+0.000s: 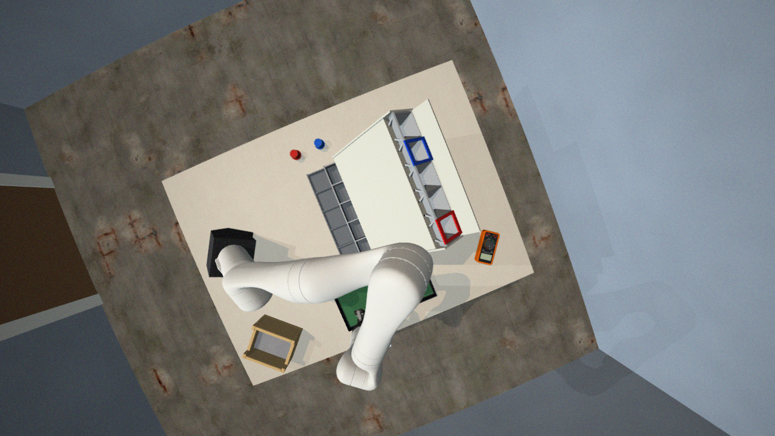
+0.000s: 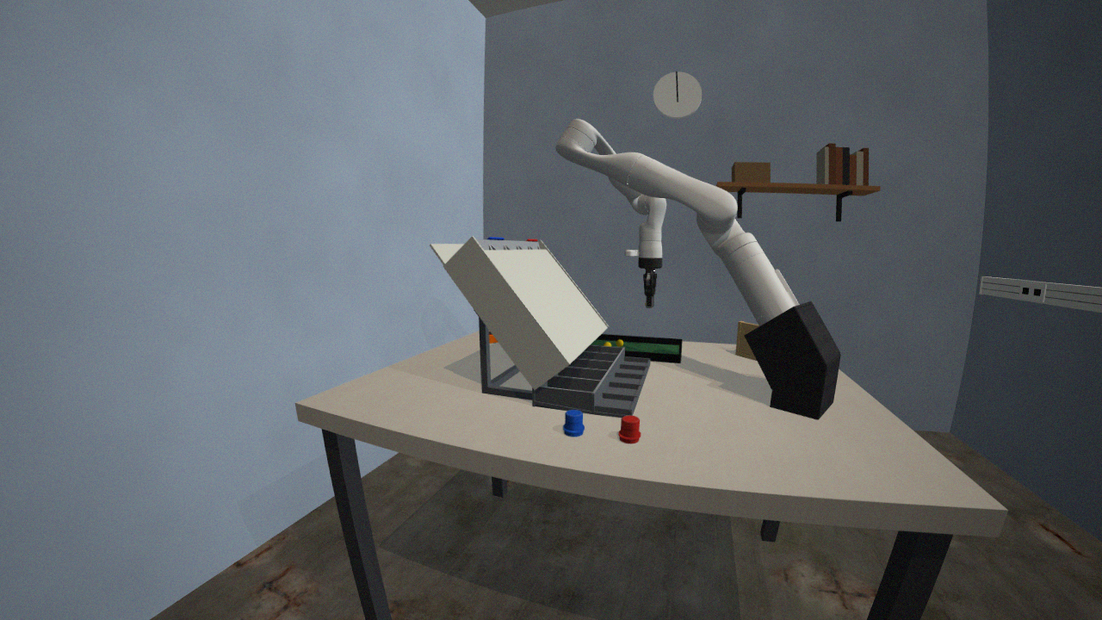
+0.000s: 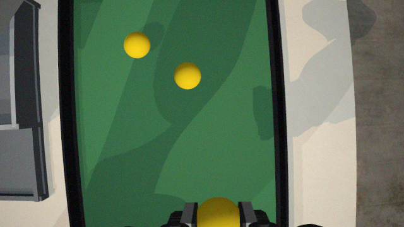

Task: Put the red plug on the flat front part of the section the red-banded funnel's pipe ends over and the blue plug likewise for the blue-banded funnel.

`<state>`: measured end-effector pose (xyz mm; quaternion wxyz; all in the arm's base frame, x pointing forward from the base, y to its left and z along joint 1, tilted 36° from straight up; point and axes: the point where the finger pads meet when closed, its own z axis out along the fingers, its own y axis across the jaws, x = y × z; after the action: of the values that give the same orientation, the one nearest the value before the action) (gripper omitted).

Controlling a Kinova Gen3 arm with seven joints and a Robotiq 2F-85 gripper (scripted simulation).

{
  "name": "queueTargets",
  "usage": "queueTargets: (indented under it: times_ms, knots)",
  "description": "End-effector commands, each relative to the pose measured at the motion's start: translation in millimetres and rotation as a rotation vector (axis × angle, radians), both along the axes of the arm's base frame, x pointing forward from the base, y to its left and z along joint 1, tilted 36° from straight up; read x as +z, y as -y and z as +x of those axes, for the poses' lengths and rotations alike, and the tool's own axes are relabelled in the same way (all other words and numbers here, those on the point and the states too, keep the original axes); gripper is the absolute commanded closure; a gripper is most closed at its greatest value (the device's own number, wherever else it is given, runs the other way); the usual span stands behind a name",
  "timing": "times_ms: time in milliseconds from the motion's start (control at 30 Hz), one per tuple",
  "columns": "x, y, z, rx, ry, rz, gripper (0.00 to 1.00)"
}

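My gripper [image 3: 218, 214] [image 2: 649, 306] is shut on a yellow marble [image 3: 218, 212] and holds it above the green marble tray [image 2: 664, 349] [image 3: 221, 142]. Two other yellow marbles [image 3: 137, 45] [image 3: 187, 75] lie in the tray. The red plug [image 1: 294, 154] [image 2: 629, 429] and the blue plug [image 1: 319, 143] [image 2: 572, 423] stand upright on the table beside the sectioned base [image 1: 330, 212] [image 2: 610, 398]. The red-banded funnel [image 1: 459, 223] and the blue-banded funnel [image 1: 414, 163] are at the top of the cover [image 1: 379, 186] [image 2: 527, 305]. The pipes behind the cover are hidden.
An orange multimeter [image 1: 487, 247] lies beside the funnel stand. A wooden box-like frame [image 1: 276, 326] stands near the table's corner. The black arm base [image 1: 232, 236] [image 2: 801, 362] stands at the table's edge. The arm hides part of the tray in the top view.
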<state>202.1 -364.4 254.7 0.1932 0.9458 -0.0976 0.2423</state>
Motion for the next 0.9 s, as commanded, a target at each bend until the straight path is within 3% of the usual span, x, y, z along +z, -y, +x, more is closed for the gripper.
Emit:
queueTargets:
  times_ms: [0, 600, 633, 867]
  knots:
    - [8.2, -13, 18, 0.039, 0.002, 0.008, 1.0]
    - [7.6, -13, 18, 0.0, 0.001, 0.0, 1.0]
    - [68.5, -24, 50, 0.008, -0.003, -0.004, 1.0]
    - [68.5, -24, 50, 0.008, -0.003, -0.004, 1.0]
